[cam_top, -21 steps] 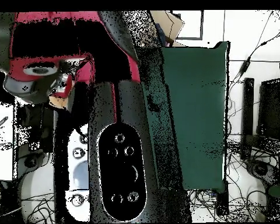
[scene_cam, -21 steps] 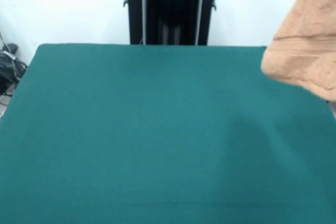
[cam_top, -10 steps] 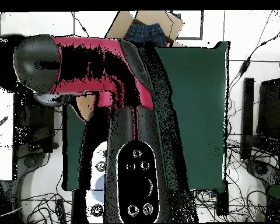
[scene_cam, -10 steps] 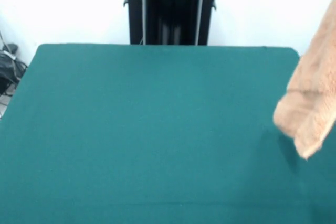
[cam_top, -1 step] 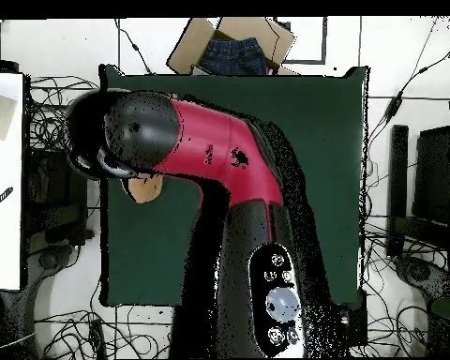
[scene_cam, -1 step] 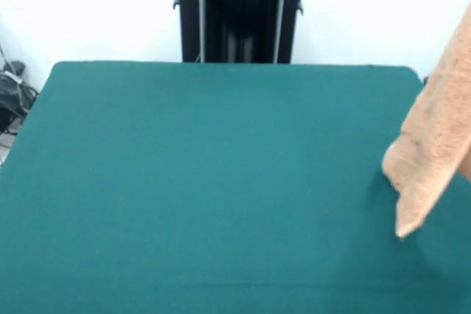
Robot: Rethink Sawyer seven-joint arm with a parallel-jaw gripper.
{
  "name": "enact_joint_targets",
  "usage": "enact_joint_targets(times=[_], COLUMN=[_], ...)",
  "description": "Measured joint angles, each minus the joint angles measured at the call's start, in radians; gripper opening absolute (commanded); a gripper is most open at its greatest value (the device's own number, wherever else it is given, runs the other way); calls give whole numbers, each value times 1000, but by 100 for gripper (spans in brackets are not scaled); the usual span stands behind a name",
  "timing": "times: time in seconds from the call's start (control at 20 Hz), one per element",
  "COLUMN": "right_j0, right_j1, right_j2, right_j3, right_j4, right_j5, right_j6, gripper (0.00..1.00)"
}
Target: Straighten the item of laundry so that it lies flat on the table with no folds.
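Observation:
The item of laundry [scene_cam, -1 step: 434, 145], a tan terry towel, hangs in the air at the right edge of the front view. It runs up out of the picture, and its lower tip dangles just above the table [scene_cam, -1 step: 221, 182]. From overhead, only a small tan bit of the item of laundry [cam_top, -1 step: 142, 187] shows, under the round end of the red and black arm [cam_top, -1 step: 210, 150], near the left edge of the table [cam_top, -1 step: 313, 141]. The arm's end hides the gripper itself. The towel hangs bunched and folded lengthwise from that spot.
A cardboard box with blue jeans [cam_top, -1 step: 231, 47] sits beyond the table's top edge in the overhead view. Cables lie on the floor all round. A white surface [cam_top, -1 step: 4, 178] stands to the left and black equipment [cam_top, -1 step: 426, 187] to the right.
The arm has swung from beside the table to over its left part in the overhead view. The hanging towel has come down, and its tip is now slightly lower over the table's edge.

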Motion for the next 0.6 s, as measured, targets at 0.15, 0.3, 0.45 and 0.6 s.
enact_joint_targets(times=[0.15, 0.3, 0.45, 0.6], right_j0=[-39, -79, -107, -147], right_j1=[-17, -32, -38, -42], right_j2=[24, 56, 80, 120], right_j3=[70, 130, 165, 210], right_j4=[77, 140, 178, 231], right_j5=[-29, -41, -42, -42], right_j6=[-1, -13, -30, -61], gripper=[0, 0, 0, 0])
